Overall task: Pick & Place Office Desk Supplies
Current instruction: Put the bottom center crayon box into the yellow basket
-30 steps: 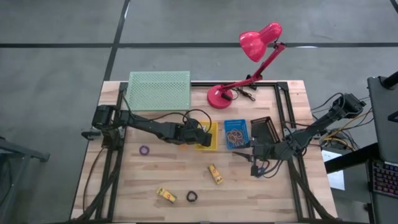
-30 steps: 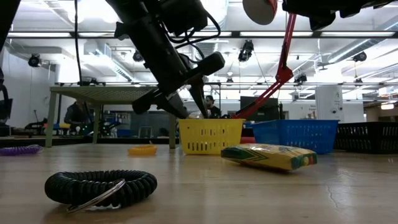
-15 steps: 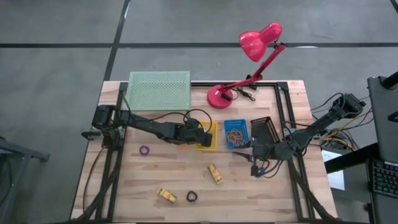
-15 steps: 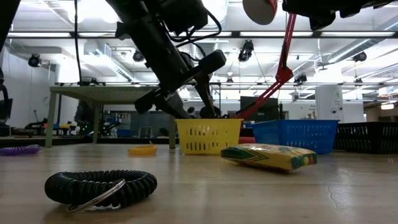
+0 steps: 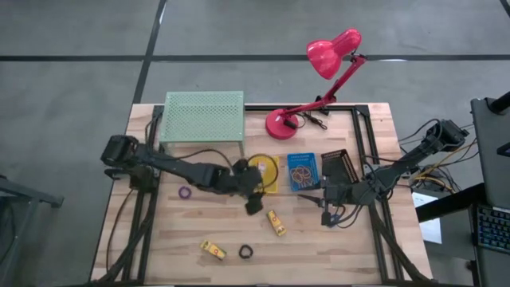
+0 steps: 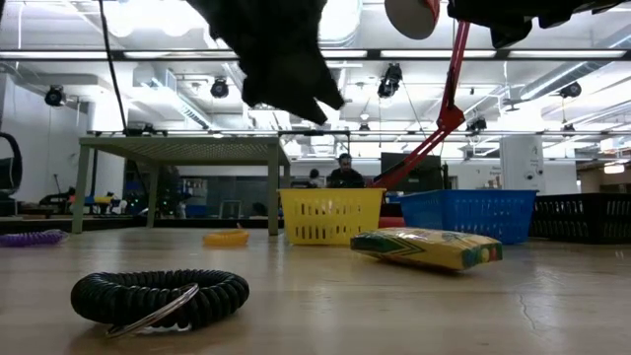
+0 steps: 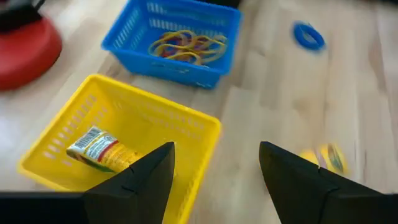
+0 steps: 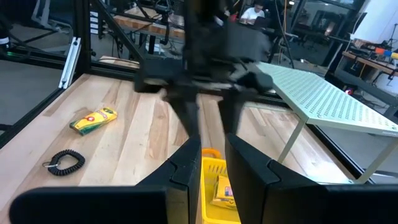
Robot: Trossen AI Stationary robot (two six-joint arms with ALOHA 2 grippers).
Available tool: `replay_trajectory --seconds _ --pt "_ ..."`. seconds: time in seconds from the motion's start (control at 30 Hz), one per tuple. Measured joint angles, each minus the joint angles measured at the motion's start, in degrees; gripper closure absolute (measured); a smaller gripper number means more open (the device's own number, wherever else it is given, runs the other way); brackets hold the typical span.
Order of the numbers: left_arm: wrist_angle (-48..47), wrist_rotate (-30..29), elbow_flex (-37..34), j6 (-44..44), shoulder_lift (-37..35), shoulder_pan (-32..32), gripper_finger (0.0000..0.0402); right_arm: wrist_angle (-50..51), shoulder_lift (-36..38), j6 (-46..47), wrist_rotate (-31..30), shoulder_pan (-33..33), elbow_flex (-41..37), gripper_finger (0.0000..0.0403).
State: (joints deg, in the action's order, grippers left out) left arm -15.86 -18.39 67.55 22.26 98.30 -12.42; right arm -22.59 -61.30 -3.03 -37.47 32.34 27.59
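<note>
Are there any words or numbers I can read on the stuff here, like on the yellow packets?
None can be read.
Yellow packet in the yellow basket: colourful print, too blurred to read.
Yellow packet on the table: printed markings, too small to read.
Blue basket: no writing shows.

open tool (image 7: 214, 177) above yellow basket (image 7: 202, 127) with one yellow packet (image 7: 99, 149) inside, blue basket (image 7: 217, 18) of rubber bands (image 7: 186, 46) beyond
</note>
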Motion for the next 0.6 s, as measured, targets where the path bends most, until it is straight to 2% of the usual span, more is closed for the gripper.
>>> replay_trajectory --seconds 0.17,0.23,0.3,0.4,0.5,0.6 --pt "-3.06 -4.94 -0.16 -11.21 -2.23 -5.03 0.0163 -0.04 -0.02 0.02 0.01 -0.02 0.00 0.0335" --pt "-3.87 -8.02 -0.37 -13.09 -2.91 -7.21 0.0163 -0.02 0.00 0.02 0.02 0.00 0.00 0.0335" --pt "-5.12 -11.70 -0.45 -12.29 -2.98 -9.18 0.0163 0.00 -0.02 0.00 0.00 0.00 0.00 0.0335" --pt "-7.40 -16.16 -0.50 -6.44 -2.91 -11.08 0.0163 0.00 -0.02 0.02 0.00 0.00 0.00 0.0335" --pt "-11.47 -16.47 -0.50 -6.01 -2.91 -12.25 0.0164 0.00 -0.02 0.02 0.00 -0.02 0.00 0.0335" --pt "-16.07 -13.21 -0.50 -5.25 -2.91 -13.36 0.0164 0.00 -0.02 0.02 0.02 -0.02 0.00 0.0335"
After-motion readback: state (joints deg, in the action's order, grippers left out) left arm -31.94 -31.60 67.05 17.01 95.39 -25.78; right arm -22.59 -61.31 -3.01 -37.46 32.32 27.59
